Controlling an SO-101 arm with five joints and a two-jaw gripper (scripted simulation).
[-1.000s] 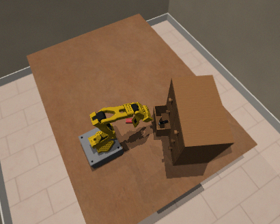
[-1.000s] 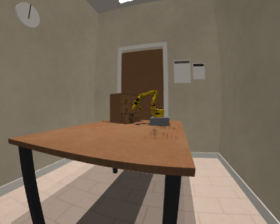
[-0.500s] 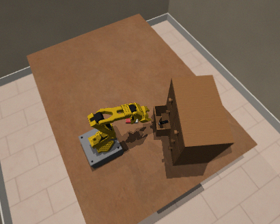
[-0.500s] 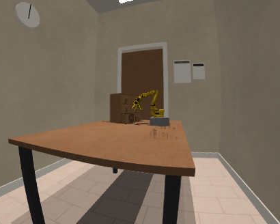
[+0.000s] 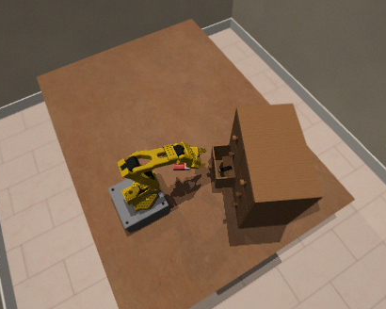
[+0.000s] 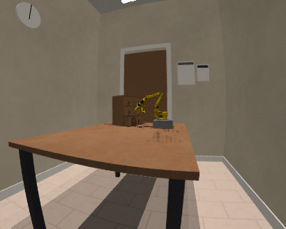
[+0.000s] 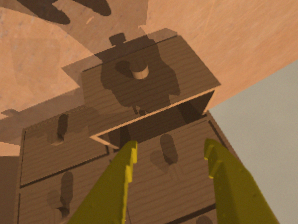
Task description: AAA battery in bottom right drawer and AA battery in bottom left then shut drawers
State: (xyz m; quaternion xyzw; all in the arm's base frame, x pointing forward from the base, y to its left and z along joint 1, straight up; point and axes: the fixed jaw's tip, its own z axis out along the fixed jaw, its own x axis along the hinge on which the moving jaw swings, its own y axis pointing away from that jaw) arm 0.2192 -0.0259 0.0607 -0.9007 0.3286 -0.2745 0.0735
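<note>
Top view: the open drawer (image 5: 221,166) sticks out of the chest (image 5: 275,160) with a dark battery (image 5: 225,168) inside. The gripper (image 5: 199,157) hangs empty, part open, just beside it. A hard bump could pull the drawer right out.

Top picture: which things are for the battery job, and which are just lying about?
For the job:
- brown wooden chest of drawers
- its one pulled-out drawer
- small dark thing inside that drawer, maybe a battery
- yellow gripper, open and empty

Just lying about:
- small red-and-white thing on the brown table, too small to identify
</note>
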